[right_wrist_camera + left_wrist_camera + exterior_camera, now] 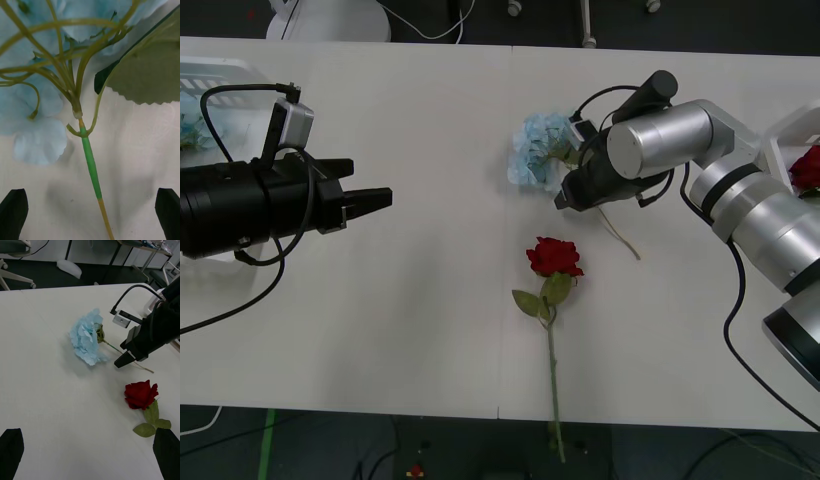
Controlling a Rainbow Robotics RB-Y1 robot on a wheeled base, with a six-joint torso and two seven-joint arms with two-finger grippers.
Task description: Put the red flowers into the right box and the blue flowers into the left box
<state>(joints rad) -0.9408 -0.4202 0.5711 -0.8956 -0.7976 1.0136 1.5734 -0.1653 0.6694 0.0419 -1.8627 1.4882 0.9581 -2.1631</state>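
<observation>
White surface (pixel 430 330) fills most of frame; dark floor (pixel 460 445) along bottom edge; white chair base (pixel 330 18) upper left.

On the white table (pixel 430 330), a blue flower (pixel 538 150) lies far of centre, its stem running right and near under the right gripper (pixel 565 195), which hangs just beside the bloom. A red rose (pixel 553 257) lies nearer, its stem reaching the table's near edge. The left gripper (pixel 375 200) hovers at the left, fingers wide open, pointing right. The left box (pixel 225 75) holds blue blooms at far left; the right box (pixel 785 140) at far right holds a red bloom.
</observation>
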